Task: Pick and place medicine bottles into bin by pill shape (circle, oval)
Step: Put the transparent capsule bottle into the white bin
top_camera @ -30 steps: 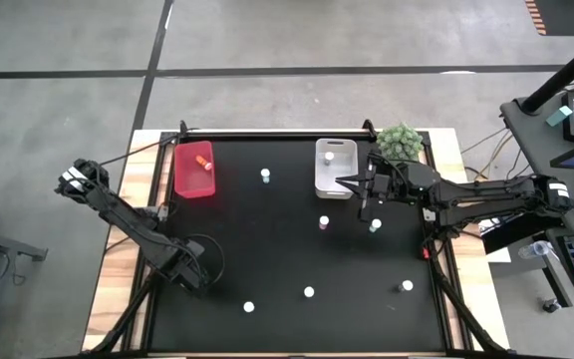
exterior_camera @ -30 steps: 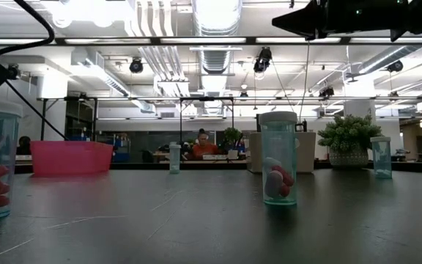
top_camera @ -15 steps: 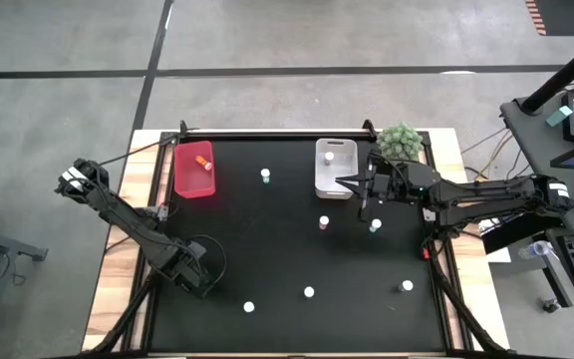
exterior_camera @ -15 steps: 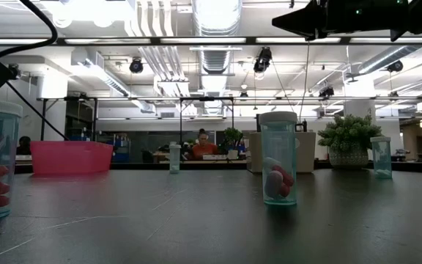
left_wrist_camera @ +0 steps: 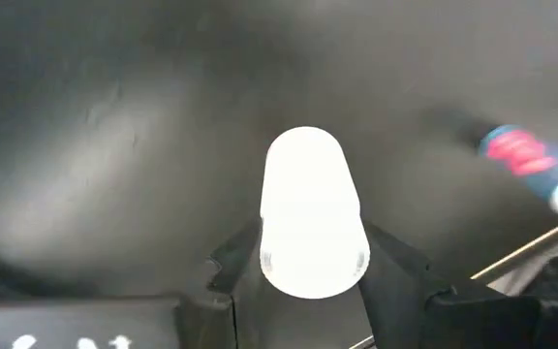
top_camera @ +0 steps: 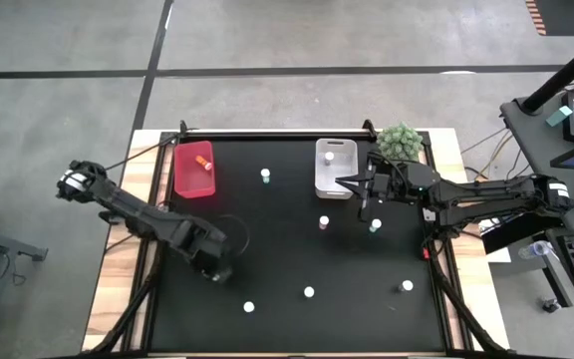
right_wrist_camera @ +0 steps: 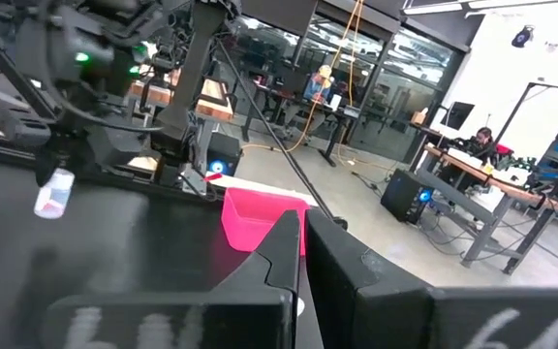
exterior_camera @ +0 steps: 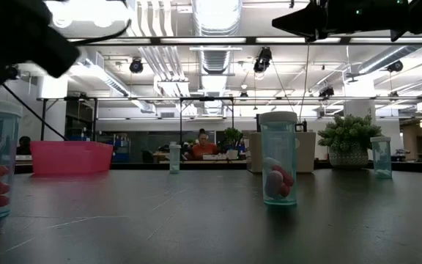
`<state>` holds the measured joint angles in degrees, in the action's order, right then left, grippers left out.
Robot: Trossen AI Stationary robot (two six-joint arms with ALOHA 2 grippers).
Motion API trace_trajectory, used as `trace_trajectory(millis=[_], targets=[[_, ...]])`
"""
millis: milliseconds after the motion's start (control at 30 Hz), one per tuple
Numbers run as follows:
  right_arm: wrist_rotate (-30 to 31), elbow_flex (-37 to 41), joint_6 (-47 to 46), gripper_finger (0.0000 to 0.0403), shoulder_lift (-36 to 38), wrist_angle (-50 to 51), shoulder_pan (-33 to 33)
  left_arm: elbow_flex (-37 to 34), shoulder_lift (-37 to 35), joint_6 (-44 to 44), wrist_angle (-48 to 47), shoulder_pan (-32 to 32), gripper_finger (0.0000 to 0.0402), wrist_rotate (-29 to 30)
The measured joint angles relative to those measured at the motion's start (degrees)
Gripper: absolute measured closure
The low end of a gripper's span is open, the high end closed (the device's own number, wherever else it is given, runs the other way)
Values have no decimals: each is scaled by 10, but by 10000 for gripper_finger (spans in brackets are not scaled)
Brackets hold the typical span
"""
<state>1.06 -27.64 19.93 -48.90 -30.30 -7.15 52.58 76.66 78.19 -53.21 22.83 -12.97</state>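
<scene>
Across the wooden bench top: black counter (top_camera: pixel 287 249), carrying all items below.

Left hand (top_camera: pixel 219 267): over the near-left part of the counter, clenched on a white-capped bottle (left_wrist_camera: pixel 313 218). The left wrist view shows a finger (left_wrist_camera: pixel 395 267) pressed to each side of the cap. The right wrist view shows that same bottle hanging clear above the surface. In the high view the hand covers it.

Right hand (top_camera: pixel 345 182): at the near edge of the white bin, clenched on nothing, fingers pressed together in its own wrist view.

Red bin (top_camera: pixel 182 179): far left. One orange bottle (top_camera: pixel 203 161) lies inside, seen only from above.

White bin (top_camera: pixel 349 170): far centre-right, one bottle (top_camera: pixel 331 157) inside. In the low view the second-nearest vial partly blocks it.

Green plant ball (top_camera: pixel 401 141): far right corner, just beside the right arm.

Loose bottles, six, upright and well apart:
- one between the bins (top_camera: pixel 265 176)
- two below the right hand (top_camera: pixel 324 222) (top_camera: pixel 375 226)
- three along the near edge (top_camera: pixel 249 307) (top_camera: pixel 309 292) (top_camera: pixel 408 286)

The low view alone shows red pills in the closest vial (exterior_camera: pixel 279 158).
</scene>
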Motion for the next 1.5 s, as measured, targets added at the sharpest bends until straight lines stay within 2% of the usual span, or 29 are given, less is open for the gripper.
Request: trace_trajectory(millis=[300,433,633,833,1100,1367,1500], targets=[[0,0,-6,390,0,0,0,39,0,-179,1,-133,285,18],[0,0,-9,390,0,0,0,47,1,-259,5,-196,285,52],[0,0,-9,390,0,0,0,88,51,-361,14,-258,285,89],[0,1,-8,390,0,1,0,180,163,-467,3,-277,285,106],[0,1,-3,390,0,12,0,306,281,-557,-82,-278,285,128],[2,1,2,390,0,13,0,332,329,-581,-89,-278,285,129],[3,1,2,390,0,13,0,326,333,-582,-88,-278,253,129]])
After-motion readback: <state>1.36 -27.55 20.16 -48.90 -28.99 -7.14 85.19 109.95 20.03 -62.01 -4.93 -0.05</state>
